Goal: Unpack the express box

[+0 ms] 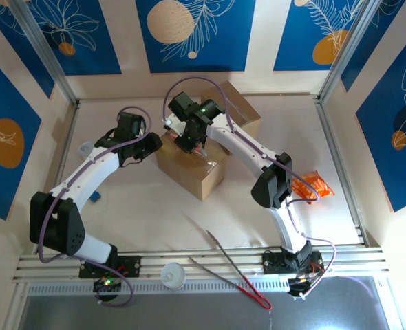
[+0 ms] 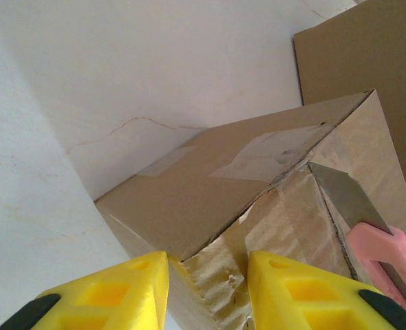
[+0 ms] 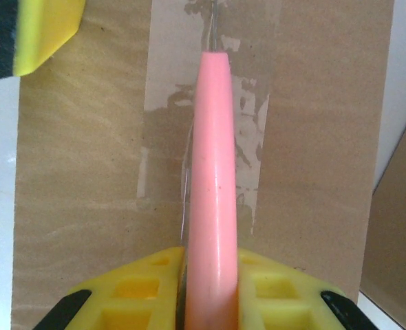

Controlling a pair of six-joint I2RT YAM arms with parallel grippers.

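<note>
Utility knife [image 3: 213, 172] at tape seam [image 3: 165, 82]
Your right gripper [image 3: 210, 275] clamps it, left gripper [image 2: 206, 275] pinches the cardboard box [image 2: 189, 199]; press deep and you'll slice contents.

Express box [image 1: 193, 168]: matt brown cardboard with a faintly fibrous face. Its seams carry clear, glossy plastic tape [image 2: 272, 155], wrinkled and partly torn. Utility knife [image 3: 213, 206]: smooth, slightly glossy pink plastic handle, with a blade [image 2: 344, 196] of dull grey metal. Right gripper fingers [image 3: 148, 282]: yellow moulded plastic, satin finish. Table [image 1: 162, 220]: smooth, matt, off-white.
</note>
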